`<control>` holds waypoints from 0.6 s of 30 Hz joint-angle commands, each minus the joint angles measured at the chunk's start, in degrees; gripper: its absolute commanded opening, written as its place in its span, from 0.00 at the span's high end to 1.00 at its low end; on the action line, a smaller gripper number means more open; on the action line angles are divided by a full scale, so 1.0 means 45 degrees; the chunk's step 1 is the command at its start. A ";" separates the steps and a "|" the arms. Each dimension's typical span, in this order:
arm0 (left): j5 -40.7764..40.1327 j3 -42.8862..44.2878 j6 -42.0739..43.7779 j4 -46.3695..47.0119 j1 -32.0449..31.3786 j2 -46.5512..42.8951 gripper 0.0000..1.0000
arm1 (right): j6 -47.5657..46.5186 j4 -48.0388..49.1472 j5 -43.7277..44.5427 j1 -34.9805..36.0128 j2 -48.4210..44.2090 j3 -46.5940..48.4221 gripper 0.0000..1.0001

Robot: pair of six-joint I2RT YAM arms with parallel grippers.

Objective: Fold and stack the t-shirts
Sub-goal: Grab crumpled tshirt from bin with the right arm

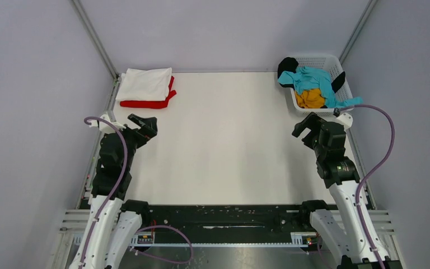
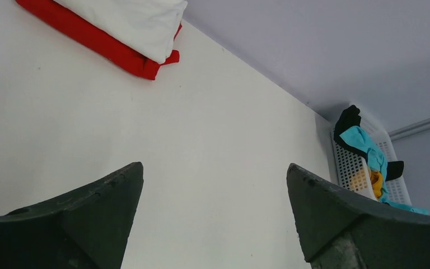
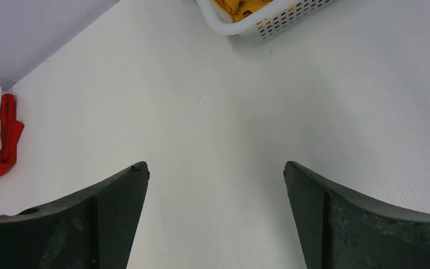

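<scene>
A folded white t-shirt (image 1: 144, 83) lies on a folded red t-shirt (image 1: 145, 103) at the table's far left corner; both also show in the left wrist view (image 2: 134, 22) (image 2: 89, 39). The turquoise t-shirt (image 1: 313, 80), the mustard-yellow t-shirt (image 1: 310, 98) and the black t-shirt (image 1: 286, 66) lie crumpled in the white mesh basket (image 1: 329, 60) at the far right. My left gripper (image 1: 140, 121) is open and empty, just short of the folded stack. My right gripper (image 1: 305, 124) is open and empty, just short of the basket.
The white table (image 1: 229, 145) runs between the two arms. Grey walls close in on the back and both sides. The basket's corner with yellow cloth shows in the right wrist view (image 3: 269, 19).
</scene>
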 commanded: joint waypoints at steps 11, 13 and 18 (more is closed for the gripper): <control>-0.0460 0.0973 0.0075 -0.0447 0.0029 0.0844 0.01 | -0.1036 -0.0290 0.0680 -0.0375 0.5674 0.5175 0.02; -0.0364 0.0824 0.0187 -0.0198 0.0029 0.0930 0.01 | -0.1083 -0.0239 0.0422 -0.0614 0.7041 0.6319 0.02; -0.0294 0.0755 0.0255 0.0153 0.0030 0.1083 0.01 | -0.0955 -0.0075 -0.0224 -0.1007 1.0616 0.9406 0.01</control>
